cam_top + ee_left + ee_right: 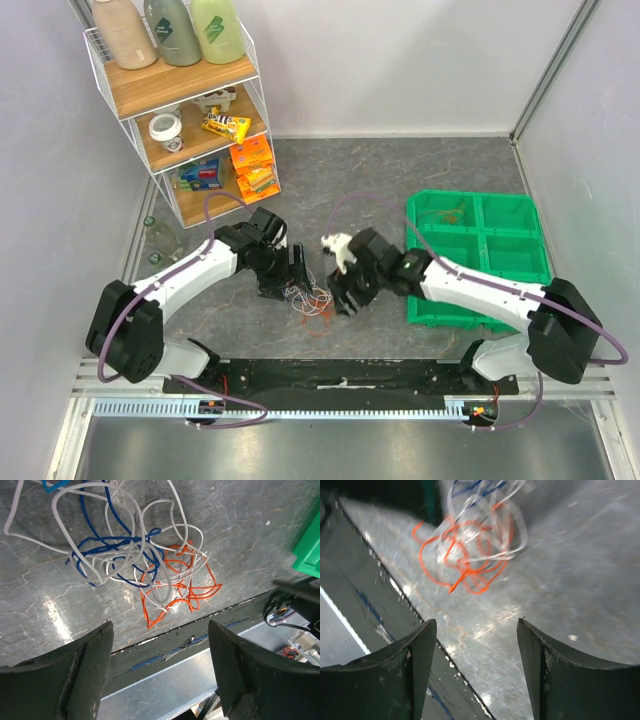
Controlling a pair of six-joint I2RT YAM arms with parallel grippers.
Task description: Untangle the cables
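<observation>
The cables (312, 302) lie as a small tangle of thin orange-red, white and blue wires on the grey table near its front edge, between my two grippers. In the left wrist view the cables (145, 565) spread loosely on the surface ahead of the fingers. In the right wrist view the cables (475, 550) lie ahead, blurred. My left gripper (297, 272) is open and empty just left of and behind the tangle. My right gripper (345, 300) is open and empty just right of it. Neither touches a wire.
A green divided bin (480, 255) stands at the right. A wire shelf rack (185, 100) with bottles and snack boxes stands at the back left. A black rail (330, 375) runs along the table's front edge, close to the cables.
</observation>
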